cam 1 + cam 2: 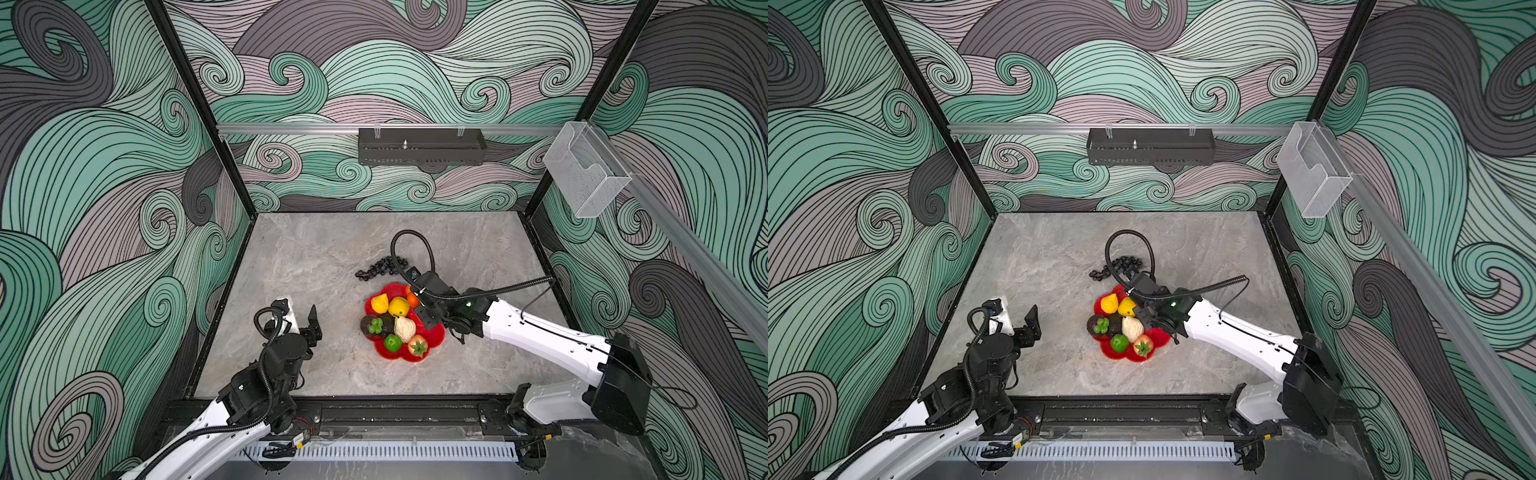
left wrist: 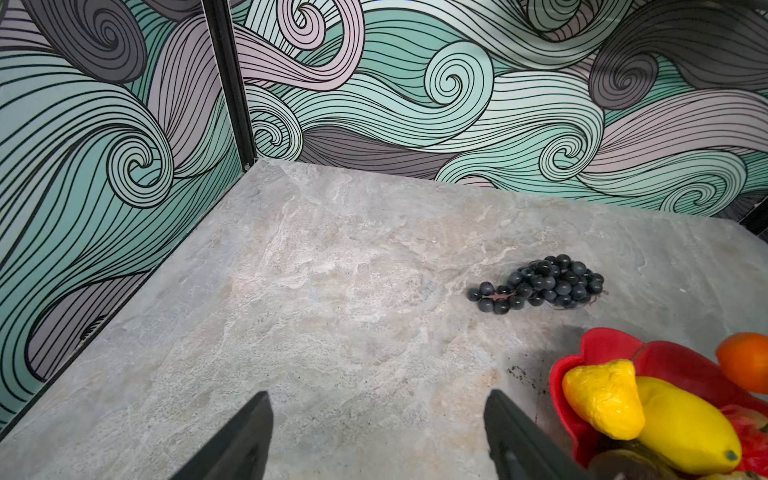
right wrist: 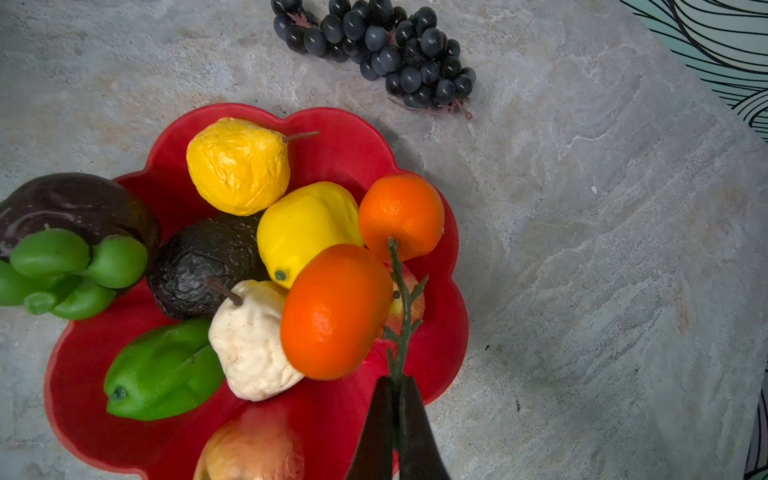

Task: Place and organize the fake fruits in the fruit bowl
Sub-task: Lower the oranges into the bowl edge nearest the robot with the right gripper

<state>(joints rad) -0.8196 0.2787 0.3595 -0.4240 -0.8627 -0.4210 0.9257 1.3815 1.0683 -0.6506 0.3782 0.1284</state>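
Observation:
The red flower-shaped fruit bowl (image 1: 434, 334) (image 1: 1160, 336) (image 3: 83, 395) (image 2: 602, 340) holds a yellow pear (image 3: 237, 166), a lemon (image 3: 307, 224), a dark avocado (image 3: 203, 262), a cream pear (image 3: 249, 340) and a lime (image 3: 162, 370). My right gripper (image 3: 395, 380) is shut on a thin green stem (image 3: 401, 291) with two tangerines on it (image 3: 336, 311), above the bowl's right side. The black grape bunch (image 1: 376, 268) (image 2: 544, 284) (image 3: 382, 45) lies on the table behind the bowl. My left gripper (image 2: 378, 395) (image 1: 297, 309) is open and empty, left of the bowl.
A smooth dark fruit (image 3: 70, 203) with a green cluster (image 3: 62, 270) on it sits at the bowl's left rim. A strawberry-like piece (image 1: 417, 345) lies at the bowl's front. Bare marble table (image 1: 311, 257) stretches behind and left of the bowl, with patterned walls all round.

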